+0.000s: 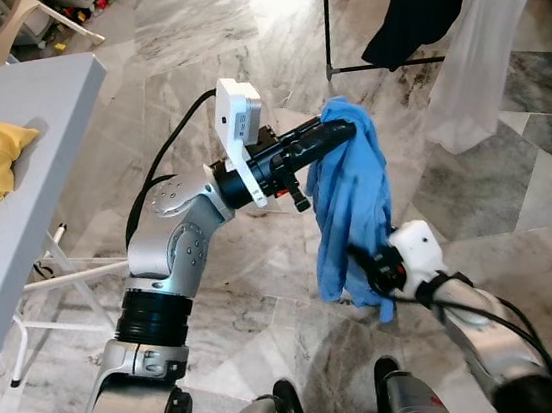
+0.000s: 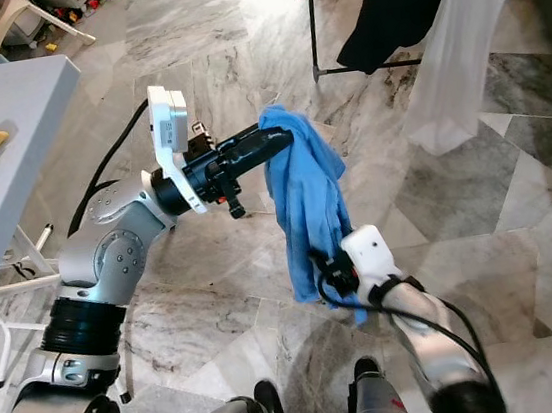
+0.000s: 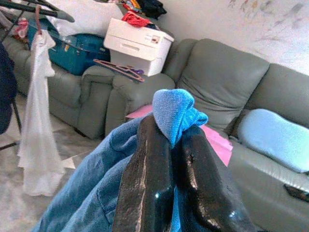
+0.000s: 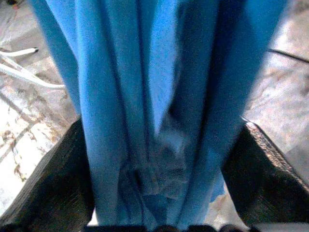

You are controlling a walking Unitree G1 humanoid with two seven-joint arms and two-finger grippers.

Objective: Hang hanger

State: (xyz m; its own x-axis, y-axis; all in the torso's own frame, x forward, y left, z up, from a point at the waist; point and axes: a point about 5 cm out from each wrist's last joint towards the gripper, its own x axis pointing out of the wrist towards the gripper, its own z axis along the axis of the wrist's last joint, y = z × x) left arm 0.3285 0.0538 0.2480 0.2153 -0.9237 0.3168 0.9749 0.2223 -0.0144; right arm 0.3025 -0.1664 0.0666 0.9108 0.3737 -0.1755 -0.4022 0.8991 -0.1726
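Left eye view: the left gripper (image 1: 333, 135) is raised over the marble floor (image 1: 187, 56), fingers pinched tight on the top of a blue cloth (image 1: 355, 207) hanging down. Lower right, the right gripper (image 1: 363, 261) has its fingers spread wide around the cloth's lower folds. A clothes rack (image 1: 373, 13) stands far right.

Open marble floor (image 1: 234, 30) ahead; table (image 1: 23, 197) crowds the left.
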